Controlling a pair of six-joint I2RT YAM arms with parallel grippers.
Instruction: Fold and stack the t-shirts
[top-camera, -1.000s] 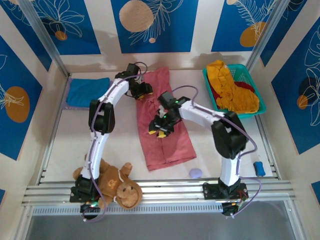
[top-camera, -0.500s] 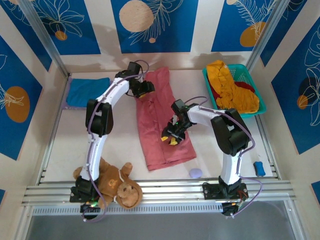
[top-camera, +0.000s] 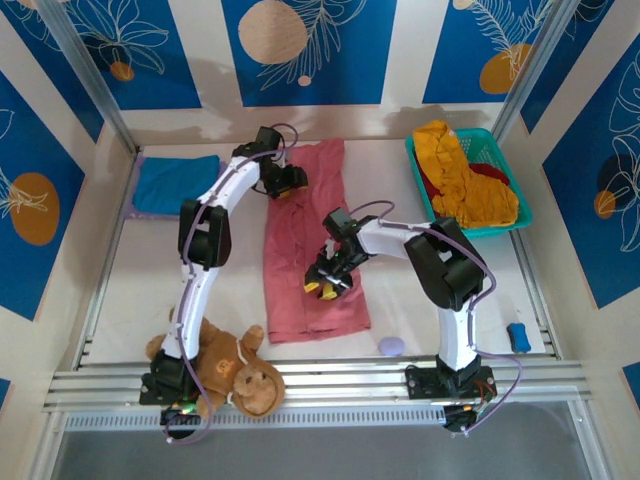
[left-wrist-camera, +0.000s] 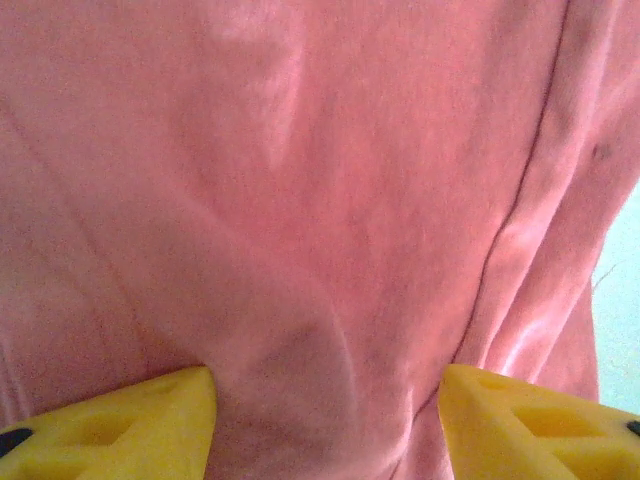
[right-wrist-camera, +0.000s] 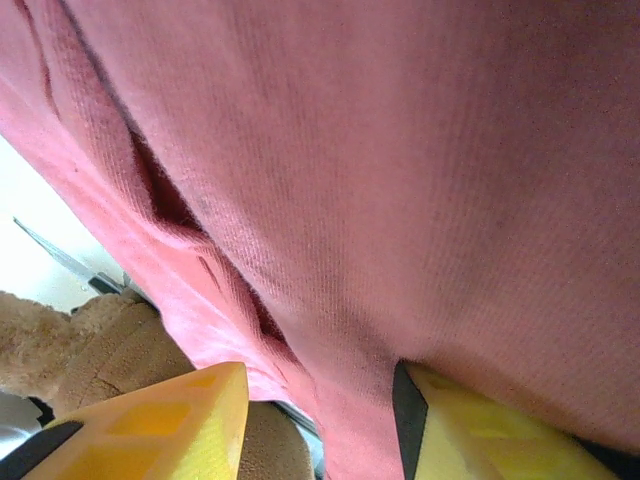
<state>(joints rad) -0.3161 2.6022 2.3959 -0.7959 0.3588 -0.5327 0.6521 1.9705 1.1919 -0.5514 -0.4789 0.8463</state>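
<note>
Top view, pink shirt: the salmon-pink t-shirt (top-camera: 290, 260) lies lengthwise as a long strip in the middle of the table (top-camera: 140, 270).
Top view, left claw: the left claw (top-camera: 290, 180) sits down on the far left part of that shirt.
Top view, right claw: the right claw (top-camera: 322, 285) rests on the shirt's near half, yellow tips showing.
Top view, other shirts: a blue t-shirt (top-camera: 177, 183) lies folded at the far left. A mustard-yellow t-shirt (top-camera: 460, 185) and a dark red t-shirt (top-camera: 490, 172) are heaped in the teal basket (top-camera: 478, 133) at far right.
Top view, near edge: a plush monkey (top-camera: 235, 375) lies by the left arm's base.
Left wrist view, claw: the yellow fingers (left-wrist-camera: 110, 420) are spread, with wrinkled pink cloth filling the gap.
Right wrist view, claw: the fingers (right-wrist-camera: 160, 420) are spread, pink cloth draped between them, touching the right-hand one. Brown plush shows below the shirt's edge.
</note>
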